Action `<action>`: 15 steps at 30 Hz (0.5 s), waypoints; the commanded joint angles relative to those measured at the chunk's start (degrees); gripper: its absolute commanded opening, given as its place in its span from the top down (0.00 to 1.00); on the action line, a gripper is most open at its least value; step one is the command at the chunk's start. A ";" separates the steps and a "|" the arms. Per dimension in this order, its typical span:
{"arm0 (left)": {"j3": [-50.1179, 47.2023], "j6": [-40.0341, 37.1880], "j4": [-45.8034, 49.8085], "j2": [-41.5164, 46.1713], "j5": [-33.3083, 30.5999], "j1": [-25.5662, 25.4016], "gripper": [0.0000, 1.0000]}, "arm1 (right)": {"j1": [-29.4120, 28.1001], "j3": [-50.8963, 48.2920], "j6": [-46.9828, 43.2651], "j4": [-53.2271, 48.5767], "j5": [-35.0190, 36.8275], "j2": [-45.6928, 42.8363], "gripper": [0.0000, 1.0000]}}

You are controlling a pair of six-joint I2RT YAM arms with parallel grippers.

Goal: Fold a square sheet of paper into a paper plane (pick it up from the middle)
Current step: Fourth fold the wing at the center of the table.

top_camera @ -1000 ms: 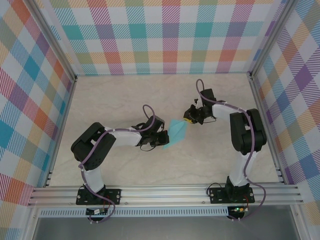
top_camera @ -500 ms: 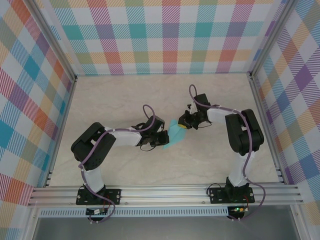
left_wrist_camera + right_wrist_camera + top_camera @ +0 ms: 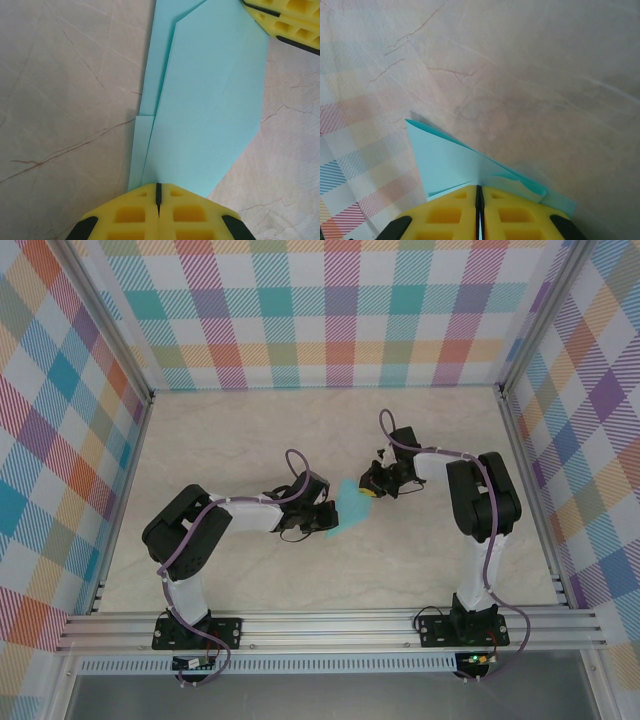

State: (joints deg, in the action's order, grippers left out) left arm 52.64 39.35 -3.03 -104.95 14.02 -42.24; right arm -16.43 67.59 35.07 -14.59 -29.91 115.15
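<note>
The sheet of paper (image 3: pixel 347 508) is light turquoise and folded into overlapping layers with a slanted crease, and it sits mid-table between my two grippers. My left gripper (image 3: pixel 326 519) is shut on its near-left end. In the left wrist view the yellow pads (image 3: pixel 131 212) meet on the paper (image 3: pixel 205 100), which spreads away from them. My right gripper (image 3: pixel 371 484) is slightly open at the opposite, far-right corner. In the right wrist view a pointed flap of the paper (image 3: pixel 445 157) sticks out from my right gripper (image 3: pixel 479 189). The right fingers (image 3: pixel 295 20) also show at the paper's far end.
The tabletop (image 3: pixel 250 440) is pale marble-patterned. Plaid walls (image 3: pixel 330 310) close it in at the back and on both sides. An aluminium rail (image 3: pixel 330 628) runs along the near edge, with both arm bases on it.
My right gripper has moved left and nearer, onto the paper's far-right corner, and is still slightly open there. The left arm and its grip have not moved.
</note>
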 commanded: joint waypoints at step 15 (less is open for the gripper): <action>-4.15 -1.45 13.13 -5.14 -2.60 0.27 1.00 | 3.50 0.70 -2.64 2.44 10.90 2.02 0.89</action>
State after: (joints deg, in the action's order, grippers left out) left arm 52.64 39.31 -3.18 -105.03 14.04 -42.24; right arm -14.61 67.75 33.78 -12.71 -28.05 115.31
